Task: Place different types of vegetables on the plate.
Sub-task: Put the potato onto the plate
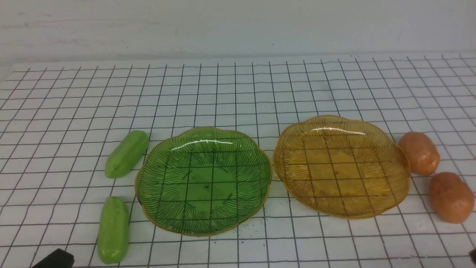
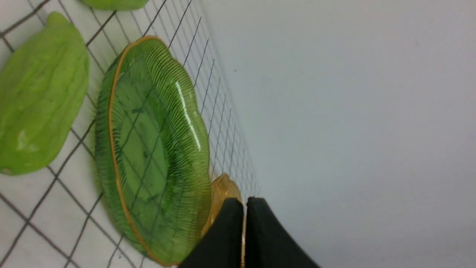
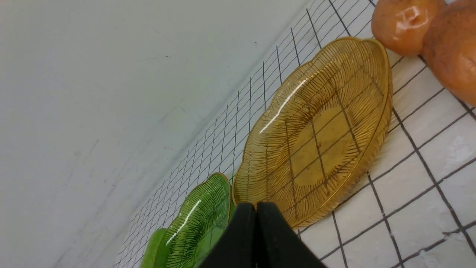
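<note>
The table [image 1: 238, 89] carries 2 plates: 1 green plate [image 1: 202, 149] left of the middle and 1 amber plate [image 1: 340, 137] right of it. There are 4 vegetables, of 2 kinds. 2 are light-green cucumbers, both toward the table's left edge: the far cucumber [image 1: 126, 153] and the near cucumber [image 1: 113, 230], close to the front edge. 2 are orange-brown potatoes, both toward the right edge: the far potato [image 1: 419, 153] and the near potato [image 1: 451, 197].
</note>
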